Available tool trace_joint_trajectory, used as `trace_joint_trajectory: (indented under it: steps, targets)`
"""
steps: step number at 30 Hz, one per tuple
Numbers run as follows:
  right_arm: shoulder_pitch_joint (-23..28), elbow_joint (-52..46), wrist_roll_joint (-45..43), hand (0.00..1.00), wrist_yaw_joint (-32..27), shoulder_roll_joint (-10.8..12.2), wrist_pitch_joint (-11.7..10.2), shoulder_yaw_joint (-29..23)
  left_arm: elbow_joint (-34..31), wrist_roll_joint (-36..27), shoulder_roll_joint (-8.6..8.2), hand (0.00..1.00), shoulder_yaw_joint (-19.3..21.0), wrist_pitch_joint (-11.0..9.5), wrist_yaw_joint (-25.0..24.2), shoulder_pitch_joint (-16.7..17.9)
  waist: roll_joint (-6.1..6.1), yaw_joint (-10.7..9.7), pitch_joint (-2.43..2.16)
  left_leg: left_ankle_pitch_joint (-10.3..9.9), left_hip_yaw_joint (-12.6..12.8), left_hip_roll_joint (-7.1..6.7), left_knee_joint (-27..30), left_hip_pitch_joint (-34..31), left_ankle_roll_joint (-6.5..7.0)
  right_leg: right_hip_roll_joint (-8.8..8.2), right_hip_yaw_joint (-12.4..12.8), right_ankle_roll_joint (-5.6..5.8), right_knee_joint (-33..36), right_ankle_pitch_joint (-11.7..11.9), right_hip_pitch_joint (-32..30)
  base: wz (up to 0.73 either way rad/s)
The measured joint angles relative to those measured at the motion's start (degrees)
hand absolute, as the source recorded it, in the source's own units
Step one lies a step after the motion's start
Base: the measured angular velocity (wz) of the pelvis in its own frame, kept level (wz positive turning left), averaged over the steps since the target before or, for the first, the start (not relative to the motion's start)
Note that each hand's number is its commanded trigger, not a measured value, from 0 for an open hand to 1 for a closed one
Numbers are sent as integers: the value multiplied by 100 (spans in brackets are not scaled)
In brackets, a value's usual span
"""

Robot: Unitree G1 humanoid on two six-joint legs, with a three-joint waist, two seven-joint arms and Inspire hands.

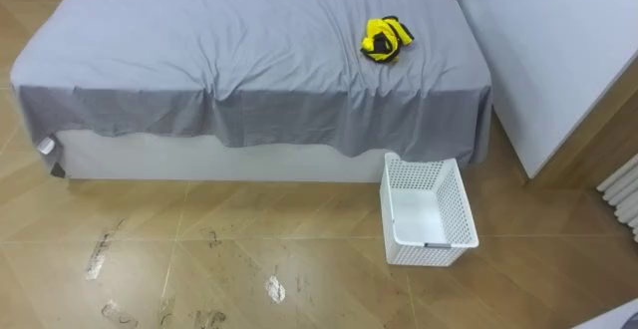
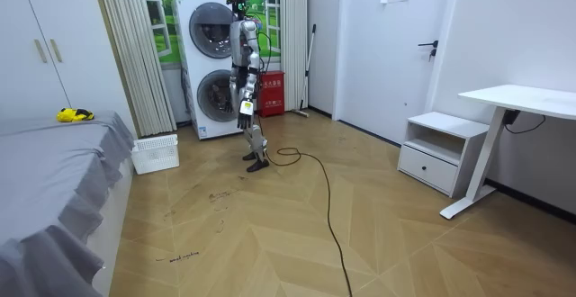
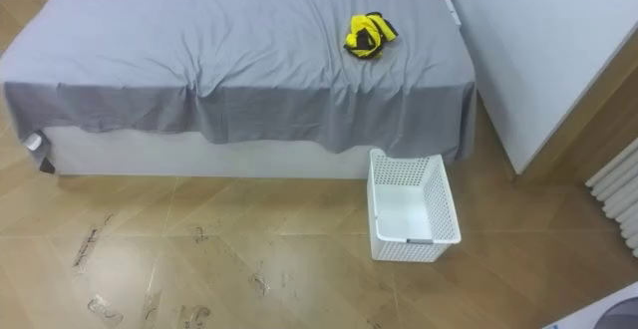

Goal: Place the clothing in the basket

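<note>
Lying crumpled on bed (image 1: 199,50), clothes (image 1: 385,39), garment type unclear; basket (image 1: 429,212) beside bed.

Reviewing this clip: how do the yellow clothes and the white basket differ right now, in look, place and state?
The clothes are a soft, crumpled yellow-and-black bundle; the basket is a rigid white perforated box. The clothes lie up on the grey bed; the basket stands on the floor against the bed's side. The basket is empty, and the clothes lie outside it. Both sit near the same bed corner.
</note>
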Motion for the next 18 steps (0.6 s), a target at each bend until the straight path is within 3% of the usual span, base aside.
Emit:
trace_joint_trajectory:
  steps: [18]
  targets:
    - [40,38,279,0,34,12,-5,-22,112,-369,21,0,91,-22,-119,-22,-64,109,-9,0,-32,-7,4,-8,1,-9,-79,0,0,0,35,0]
